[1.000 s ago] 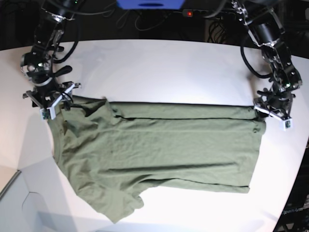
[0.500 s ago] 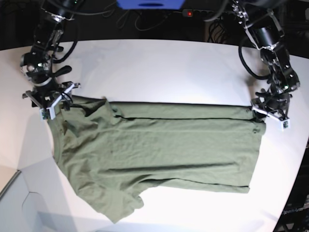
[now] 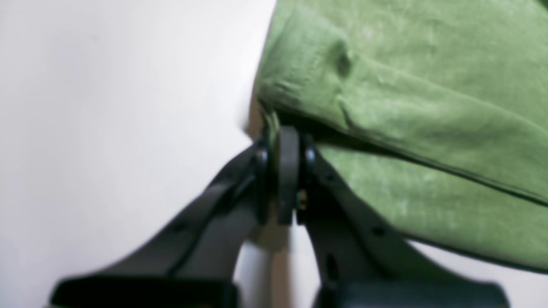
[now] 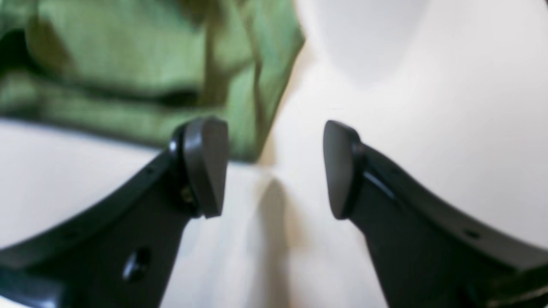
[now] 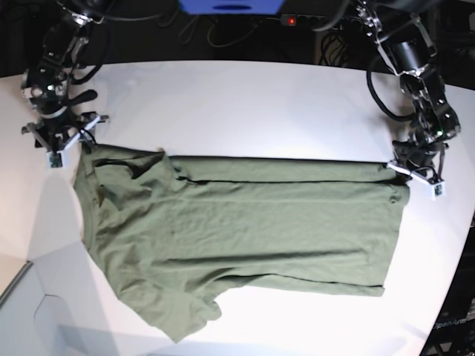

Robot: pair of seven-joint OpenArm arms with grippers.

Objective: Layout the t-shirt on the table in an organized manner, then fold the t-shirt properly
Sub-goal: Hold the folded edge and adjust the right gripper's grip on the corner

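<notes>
The olive-green t-shirt (image 5: 245,230) lies spread on the white table (image 5: 245,104), its top edge folded over in a straight line and one sleeve pointing to the front left. My left gripper (image 5: 417,172) sits at the shirt's top right corner. Seen from the left wrist, the left gripper (image 3: 286,137) is shut, with the edge of the t-shirt (image 3: 406,107) pinched at its tips. My right gripper (image 5: 58,142) hovers open over bare table just off the shirt's top left corner. In the right wrist view, the right gripper (image 4: 274,169) is empty, the t-shirt (image 4: 128,64) lying beyond its left finger.
The table's curved back edge runs past dark cables, a blue object (image 5: 230,6) and a red light (image 5: 291,20). A pale panel (image 5: 44,311) sits at the front left corner. Bare table surrounds the shirt.
The left gripper has shut on the shirt's top right corner. The right arm has moved back and left, off the shirt's top left corner, still open.
</notes>
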